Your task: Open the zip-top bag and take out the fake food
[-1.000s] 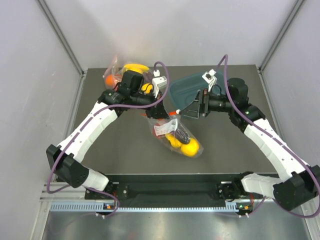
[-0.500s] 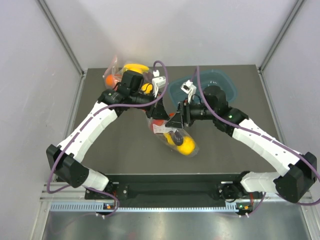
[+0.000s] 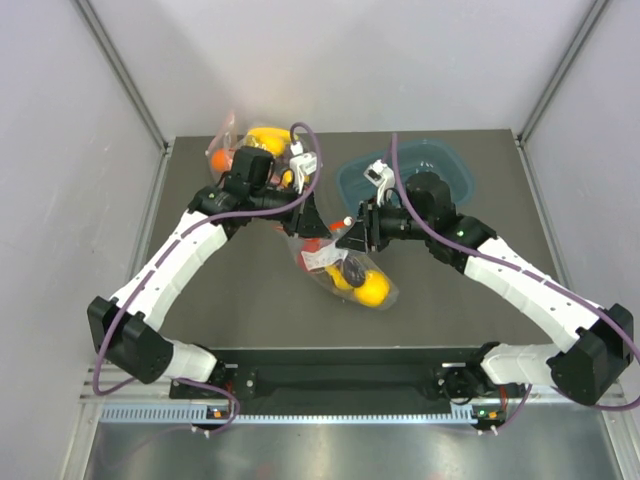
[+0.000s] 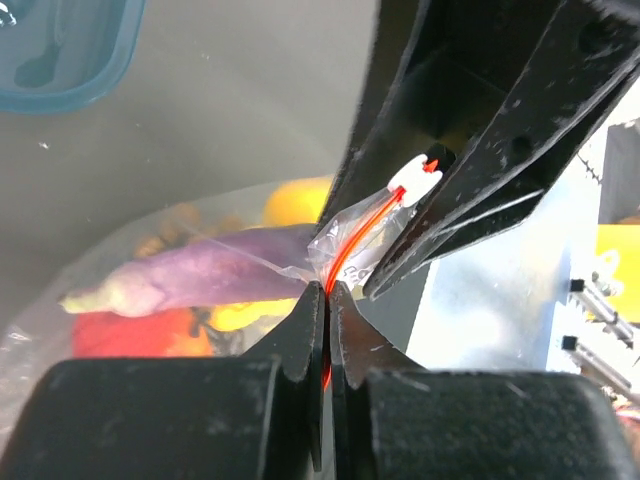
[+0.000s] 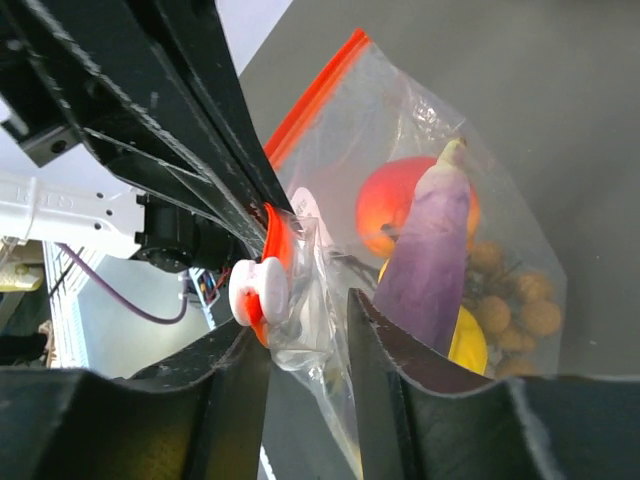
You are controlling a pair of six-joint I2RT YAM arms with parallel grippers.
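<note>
The zip-top bag (image 3: 345, 275) hangs tilted between both arms at the table's middle, its bottom clear of the table. In it I see a purple eggplant (image 5: 425, 260), a red tomato (image 5: 385, 210), a yellow fruit (image 5: 468, 340) and a brown knobbly cluster (image 5: 515, 300). My left gripper (image 4: 327, 290) is shut on the bag's red-orange zip strip (image 4: 355, 235). My right gripper (image 5: 305, 315) stands round the bag's corner and its white slider (image 5: 255, 290). Its jaws are narrow but still apart. One finger touches the slider; the other is just off the plastic.
A teal container (image 3: 405, 175) sits at the back right of the table, behind my right arm. A second clear bag (image 3: 245, 145) with yellow and orange fruit lies at the back left, under my left arm. Grey walls close in the table.
My right arm swung left from over the teal container to the bag's corner, and its jaws narrowed around the slider. The left gripper kept its hold and shifted slightly left.
</note>
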